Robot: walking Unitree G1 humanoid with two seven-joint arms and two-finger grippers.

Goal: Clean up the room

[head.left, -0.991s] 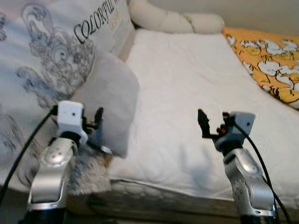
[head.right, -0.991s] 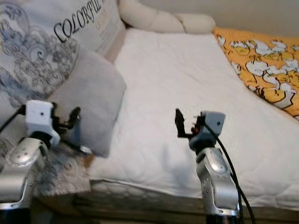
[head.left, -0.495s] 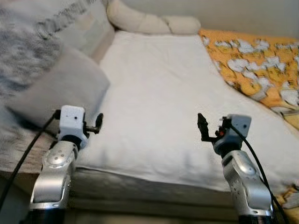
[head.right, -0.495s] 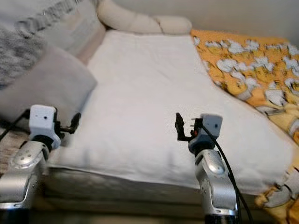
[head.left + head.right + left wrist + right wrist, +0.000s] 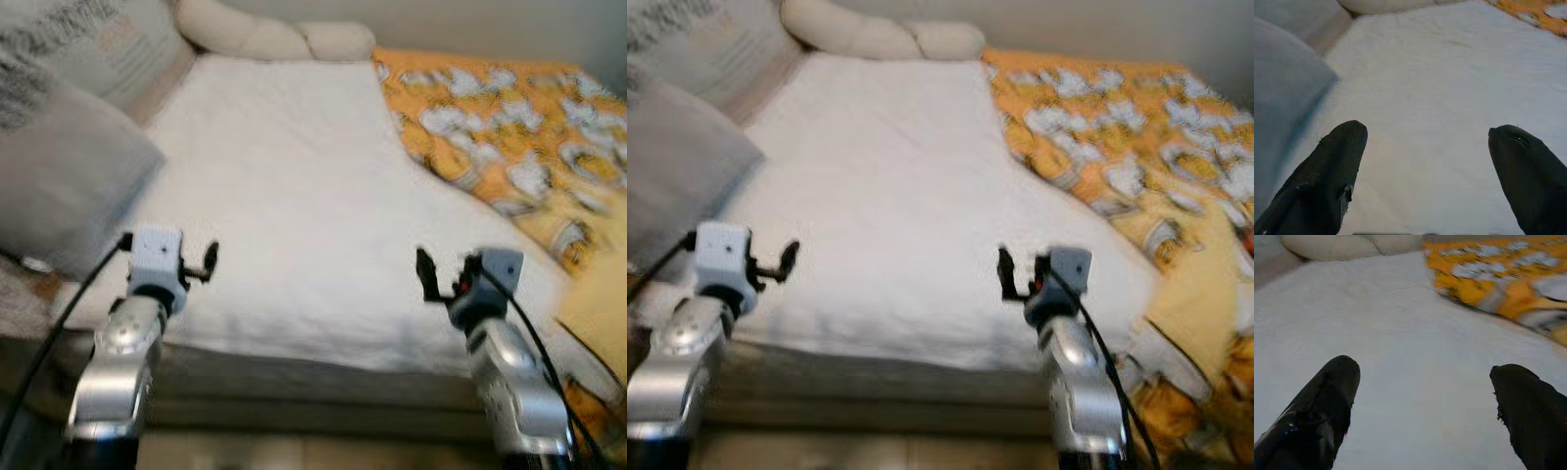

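Both pincers, left (image 5: 1425,171) and right (image 5: 1425,406), hang released and empty over the white bed (image 5: 294,196). An orange blanket (image 5: 509,127) lies rumpled along its right side.

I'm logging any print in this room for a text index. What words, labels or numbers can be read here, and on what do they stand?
Dark lettering on the pale cushion: too blurred and cropped to read.
Orange blanket: a white pattern, no legible text.
White mattress cover: no text.
Grey pillow: no text.
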